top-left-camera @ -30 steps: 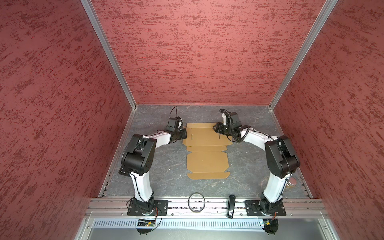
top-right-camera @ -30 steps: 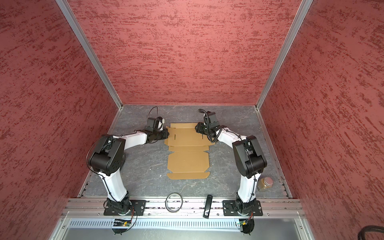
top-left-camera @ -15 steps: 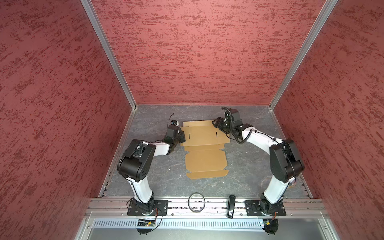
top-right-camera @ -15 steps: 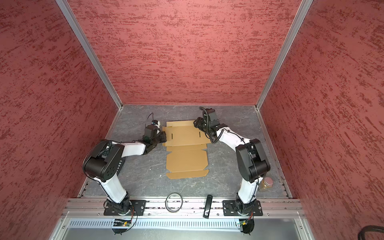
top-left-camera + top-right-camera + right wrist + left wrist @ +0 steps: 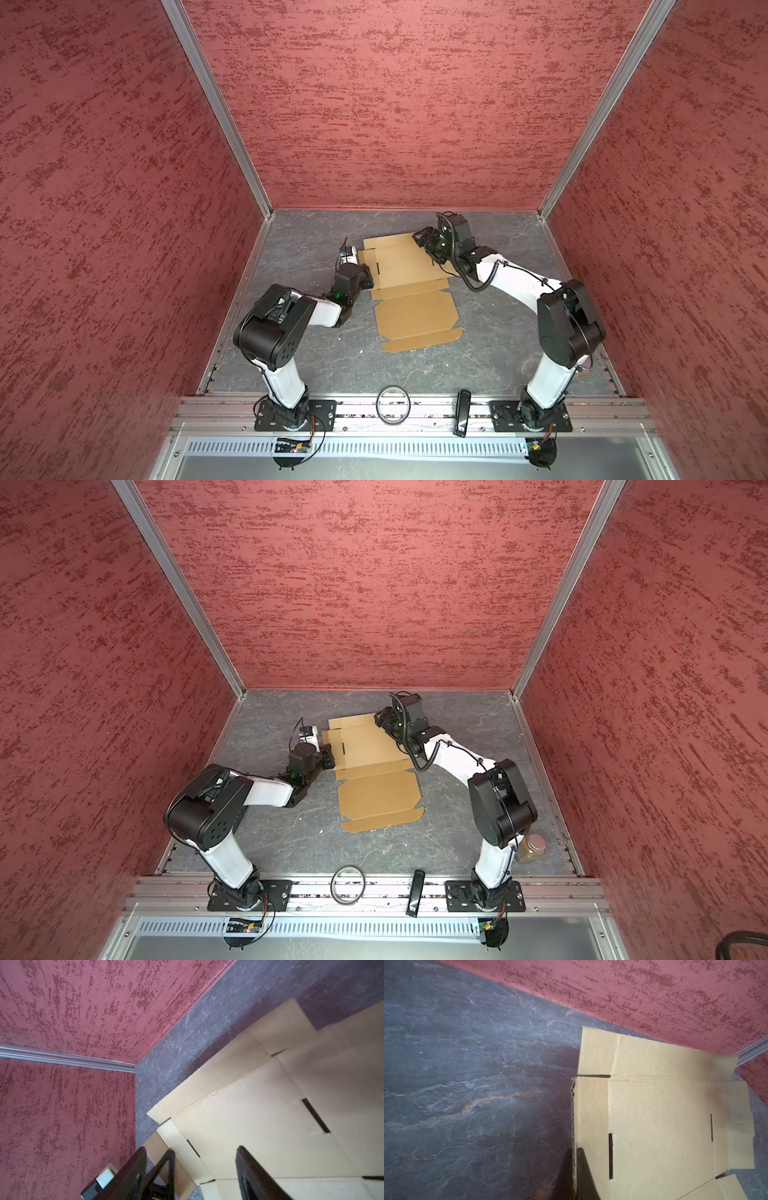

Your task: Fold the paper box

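Paper box, a plain tan corrugated cardboard die-cut sheet with flaps and slots. It lies mostly flat and slightly skewed on the grey stone-pattern tabletop, middle to far, between my arms. Its left side flap stands lifted on its crease.

My left gripper is clamped thin on that flap's outer edge, with the fluting showing between the fingers. My right gripper has its jaws wide apart over the far right of the sheet and grips nothing.

Risks, as I judge them:
- The sheet is light and unpinned. If I push the left flap inward, the whole sheet may slide or swivel right instead of bending at the crease.
- The pinch sits at the very rim, so it could slip off or crush the fluting.
- If my right jaws close here, they might catch the wrong panel.

Writing: none on the cardboard. There is a faint dark smudge on the right flap, too blurred to read. The small amber jar with a pinkish lid, near right, shows no legible label.
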Available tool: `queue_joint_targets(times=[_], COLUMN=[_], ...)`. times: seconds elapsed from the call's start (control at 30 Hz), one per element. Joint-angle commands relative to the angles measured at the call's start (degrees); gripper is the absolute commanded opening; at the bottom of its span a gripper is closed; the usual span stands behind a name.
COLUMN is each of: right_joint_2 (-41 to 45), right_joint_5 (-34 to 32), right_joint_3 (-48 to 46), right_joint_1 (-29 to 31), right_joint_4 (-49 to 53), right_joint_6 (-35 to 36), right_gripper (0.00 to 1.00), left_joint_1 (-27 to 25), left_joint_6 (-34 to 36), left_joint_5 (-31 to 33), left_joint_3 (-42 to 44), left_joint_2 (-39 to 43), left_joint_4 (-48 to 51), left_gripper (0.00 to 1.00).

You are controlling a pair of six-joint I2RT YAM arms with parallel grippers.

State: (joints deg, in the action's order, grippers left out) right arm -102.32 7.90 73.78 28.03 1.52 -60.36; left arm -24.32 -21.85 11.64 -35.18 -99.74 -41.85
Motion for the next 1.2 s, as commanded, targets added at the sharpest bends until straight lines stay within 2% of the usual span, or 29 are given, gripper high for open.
queue_joint_targets(times=[0.0,0.23,0.57,1.17], right_joint_2=[0.12,-0.89,-5.61,-11.13], right_joint_5=[-4.53,-8.28,-8.17,-8.90], right_joint_3=[0.04,4.50,12.31,17.54], right_joint_1=[0.85,1.63,1.76,1.42], right_joint_4=[-1.77,5.19,10.62,12.75], right_joint_6=[-9.71,-16.81,-25.67,-31.02], right_gripper=[0.71,0.75,0.76,0.74], left_joint_1=[-1.08,-3.04,-5.99,-8.47], left_joint_6=[2.09,3.82,5.80,8.02], left_joint_5=[4.55,7.52,9.82,13.32], left_joint_3=[1.39,3.68,4.54,6.80], left_joint_2=[-0.30,-1.13,-3.26,-5.34], left_joint_4=[-7.04,-12.04,-17.40,-23.71], left_gripper=[0.01,0.00,0.00,0.00])
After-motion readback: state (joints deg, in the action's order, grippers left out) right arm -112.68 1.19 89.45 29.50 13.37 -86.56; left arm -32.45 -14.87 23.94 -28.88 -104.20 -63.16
